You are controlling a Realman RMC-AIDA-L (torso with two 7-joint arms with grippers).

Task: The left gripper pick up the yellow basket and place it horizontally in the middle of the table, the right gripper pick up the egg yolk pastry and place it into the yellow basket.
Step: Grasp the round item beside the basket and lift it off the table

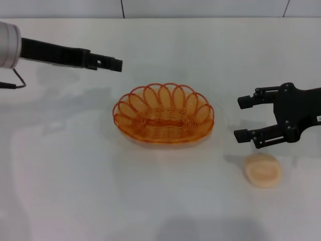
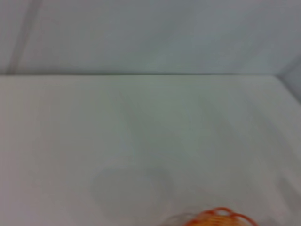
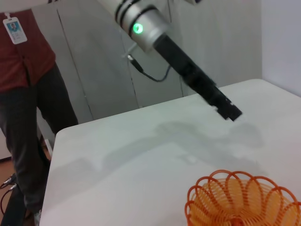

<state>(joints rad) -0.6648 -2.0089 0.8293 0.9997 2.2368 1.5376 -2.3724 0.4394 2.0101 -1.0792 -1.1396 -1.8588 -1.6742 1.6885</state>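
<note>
Nearest the robot, on the right part of the table [image 1: 60, 191], lies the egg yolk pastry [image 1: 262, 170], a small pale cream-yellow bun resting on the white surface, free of any contact. Just beyond it is the right gripper [image 1: 242, 118], a black two-fingered claw reaching in from the right edge of the head view. Its two fingers are spread wide apart, tips pointing toward the middle of the table, and nothing lies between them. The claw is raised above the tabletop, apart from the pastry and apart from the basket.

In the middle of the table stands the yellow basket [image 1: 164, 114], an oval orange-yellow wire basket with a looped, scalloped rim. It sits upright on its base with its long axis running left to right, and no object is seen inside it. The right wrist view shows part of the same basket [image 3: 244, 200] on the white table [image 3: 141, 150]; the left wrist view shows only a sliver of its rim [image 2: 221, 218] at the frame edge.

Farther back on the left, the left gripper [image 1: 113, 64] hangs above the table, beyond the basket and well clear of it, holding nothing. It is seen side-on, so whether its fingers are spread or pressed together cannot be told. In the right wrist view the same gripper [image 3: 229, 111] ends a white, black-striped arm with a green light [image 3: 138, 28].

Beyond the table stands a person [image 3: 26, 94] in a red top, wearing a badge [image 3: 14, 30].
</note>
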